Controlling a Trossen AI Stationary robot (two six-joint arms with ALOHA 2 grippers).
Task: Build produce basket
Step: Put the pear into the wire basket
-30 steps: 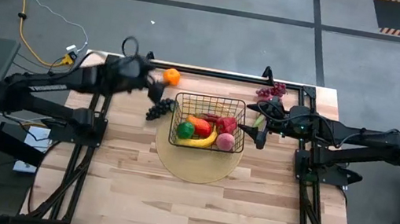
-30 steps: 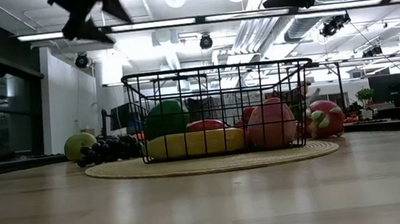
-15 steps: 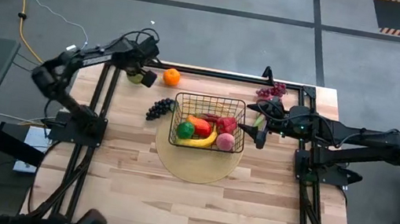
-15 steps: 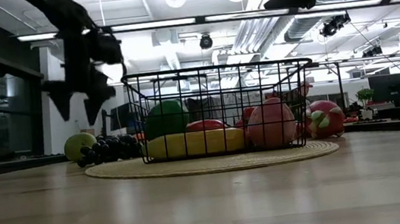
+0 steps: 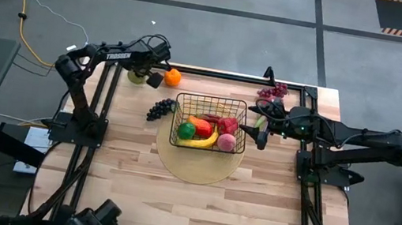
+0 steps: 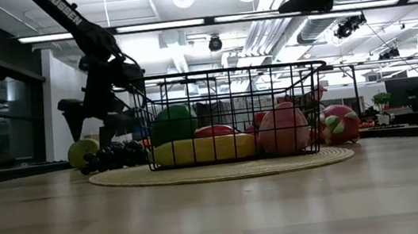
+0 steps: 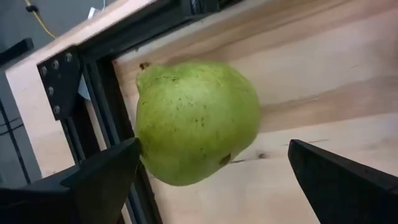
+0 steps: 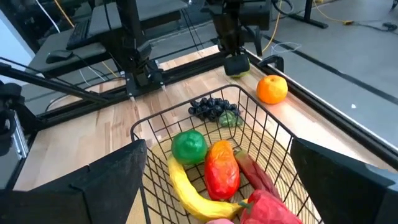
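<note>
The basket sits at the middle of the surface on a round mat, with banana, green ball and mango inside. At ten o'clock of it lies the pear, the left gripper spread wide around it. The right gripper hangs wide open at three o'clock.

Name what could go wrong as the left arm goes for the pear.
The pear lies against the black frame rail at the table's edge, so one finger of the left gripper, jaws open, may hit the rail or push the pear off.
</note>
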